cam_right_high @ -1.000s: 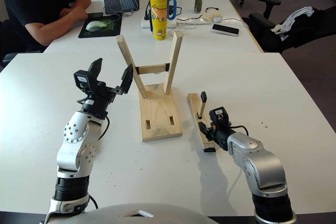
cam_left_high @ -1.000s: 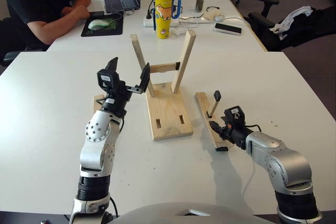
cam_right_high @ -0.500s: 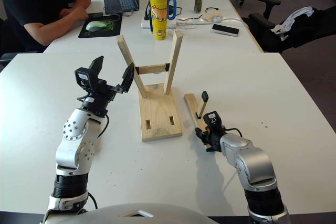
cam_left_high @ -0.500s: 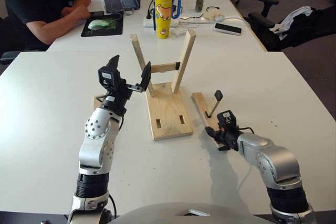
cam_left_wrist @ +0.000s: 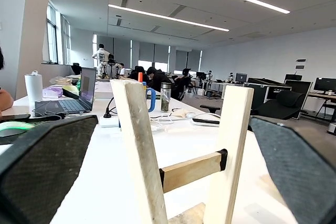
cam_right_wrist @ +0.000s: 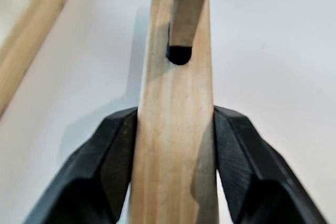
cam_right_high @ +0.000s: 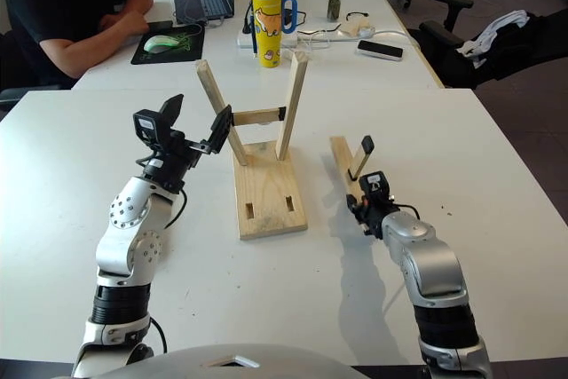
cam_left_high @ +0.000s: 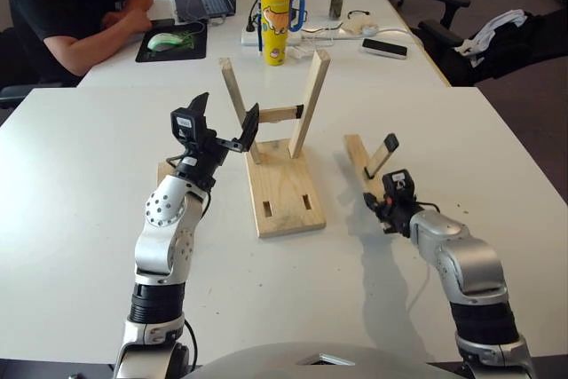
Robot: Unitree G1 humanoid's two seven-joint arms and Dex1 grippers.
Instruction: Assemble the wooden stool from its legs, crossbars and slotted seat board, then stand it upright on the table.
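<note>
Loose leg (cam_left_high: 358, 154), a short crossbar (cam_left_high: 382, 153) standing up from it, sits clamped at its near end in the right gripper (cam_left_high: 389, 205), right of the seat board (cam_left_high: 284, 194) lying flat on the table (cam_left_high: 80, 219). Farther off, the left gripper (cam_left_high: 220, 127) gapes wide and empty beside two upright legs (cam_left_high: 311, 99) slotted into the board's far end.
</note>
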